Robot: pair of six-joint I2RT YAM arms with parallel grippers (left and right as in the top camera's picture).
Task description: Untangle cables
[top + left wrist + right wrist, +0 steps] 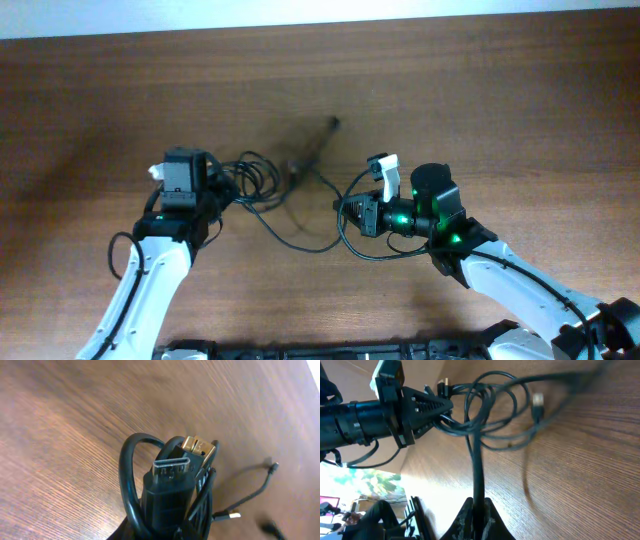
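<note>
Overhead: mid table (480, 90), cables (256, 180) link left end effector (220, 186) and right end effector (347, 207).

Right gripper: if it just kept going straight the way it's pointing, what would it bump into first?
The right gripper, shut on one of the cables, would most likely run into their tangled loops first, just where the left gripper holds them. Depth is hard to judge from the wrist view.

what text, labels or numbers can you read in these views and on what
None readable.
The black plug among the cables shows a faint embossed mark behind its metal tip in the left wrist view, too blurred to read.
Nothing printed shows on the table.
</note>
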